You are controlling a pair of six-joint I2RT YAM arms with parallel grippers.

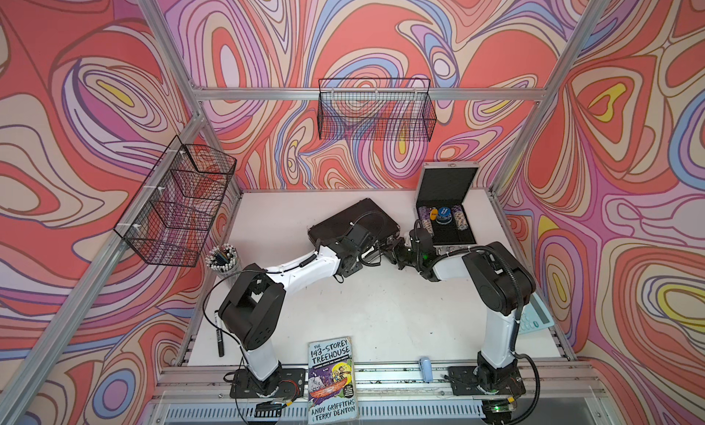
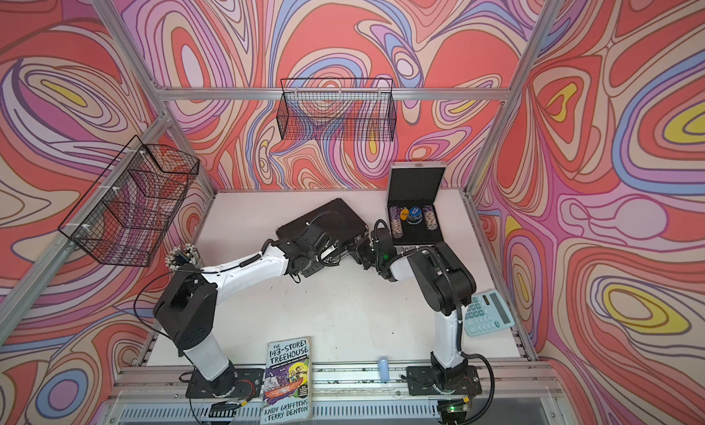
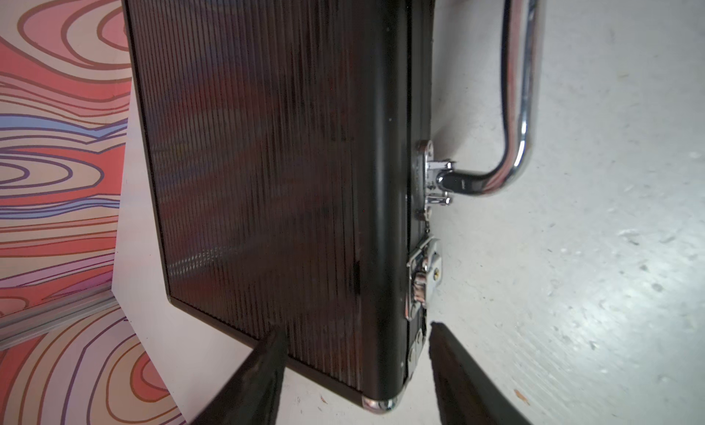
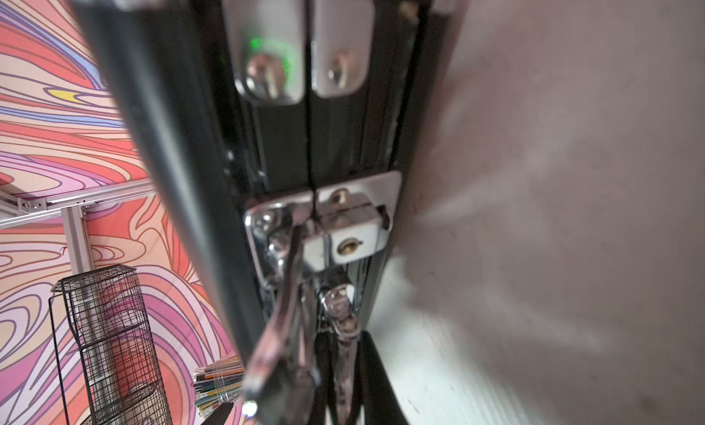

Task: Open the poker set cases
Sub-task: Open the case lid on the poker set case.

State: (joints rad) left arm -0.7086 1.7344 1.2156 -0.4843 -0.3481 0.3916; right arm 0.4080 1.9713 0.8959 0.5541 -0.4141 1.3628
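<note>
While the silver case (image 1: 446,182) stands open at the upper right of the table (image 1: 381,312) in both top views, lid upright and chips (image 1: 443,214) showing, the black case (image 1: 354,221) lies shut at mid-frame, front edge towards the arms. That is the case to work on.

Both claws meet at that front edge. The left gripper (image 3: 356,331) is spread wide, holding nothing. One finger is over the ribbed lid and the other is out beside the front wall, so the case's corner sits between them. The right gripper (image 4: 339,350) is closed on the chrome handle beside the other latch (image 4: 343,236).

To do this well, I would flip both latches fully clear before any lift. Then raise the lid by its front lip, with one claw pressing the base down so the case does not slide or tip.

The top views give only the layout, because the arms hide the hardware. Only the left wrist view shows the corner latch (image 3: 421,280) and the chrome handle (image 3: 519,98) lying flat. The right wrist view is blurred, so I cannot tell how firmly the handle is pinched.
</note>
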